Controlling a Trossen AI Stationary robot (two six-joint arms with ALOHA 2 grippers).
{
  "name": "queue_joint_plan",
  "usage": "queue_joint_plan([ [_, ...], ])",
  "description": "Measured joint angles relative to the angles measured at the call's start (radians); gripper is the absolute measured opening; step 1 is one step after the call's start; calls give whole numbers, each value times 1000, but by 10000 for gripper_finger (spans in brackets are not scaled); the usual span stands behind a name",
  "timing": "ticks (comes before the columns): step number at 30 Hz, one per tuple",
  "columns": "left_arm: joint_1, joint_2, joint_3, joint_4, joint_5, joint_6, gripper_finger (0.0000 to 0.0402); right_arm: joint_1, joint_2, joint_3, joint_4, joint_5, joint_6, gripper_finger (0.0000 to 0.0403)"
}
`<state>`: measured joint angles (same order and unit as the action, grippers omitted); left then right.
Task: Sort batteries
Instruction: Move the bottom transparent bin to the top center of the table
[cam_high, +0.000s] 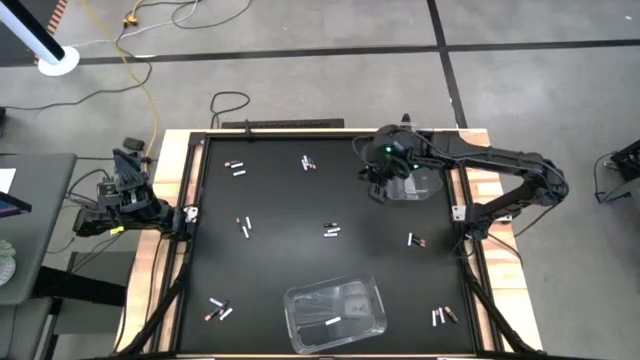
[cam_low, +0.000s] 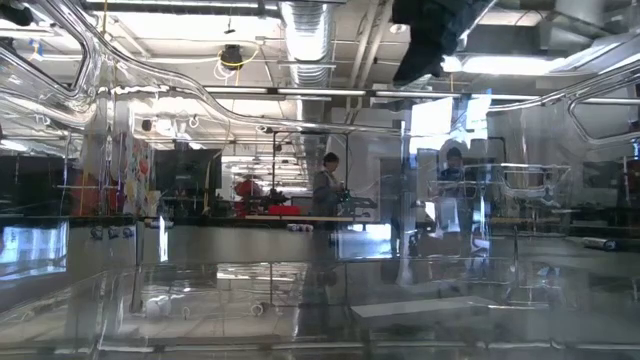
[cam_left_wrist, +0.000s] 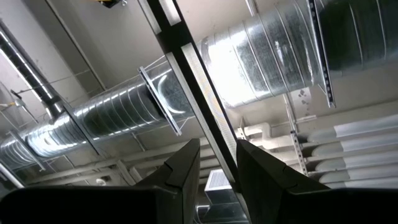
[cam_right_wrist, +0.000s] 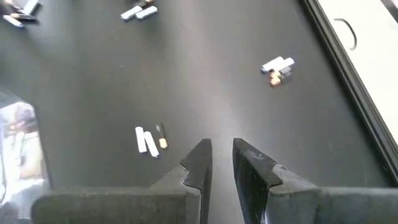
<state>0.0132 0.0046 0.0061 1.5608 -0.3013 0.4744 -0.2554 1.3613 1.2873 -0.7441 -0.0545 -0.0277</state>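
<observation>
Batteries mostly lie scattered in small clusters across the black mat; one sits in the near clear bin, so sorting has barely begun. Right gripper hovers near the far bin, fingers slightly parted, holding nothing. Left gripper is parked off-table, narrowly parted, empty.

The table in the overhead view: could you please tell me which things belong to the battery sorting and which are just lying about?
For the job:
batteries
clear bin
second clear bin
right tool

Lying about:
yellow cable
black cable
</observation>
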Motion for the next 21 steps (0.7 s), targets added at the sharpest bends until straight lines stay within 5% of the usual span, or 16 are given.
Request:
queue_joint_plan([
  [12,0,0,0,0,0,0,102,77,37,1,-4,0,-10,90],
  [21,0,0,0,-1,0,0,102,198,194,100,-61,0,-120,177],
])
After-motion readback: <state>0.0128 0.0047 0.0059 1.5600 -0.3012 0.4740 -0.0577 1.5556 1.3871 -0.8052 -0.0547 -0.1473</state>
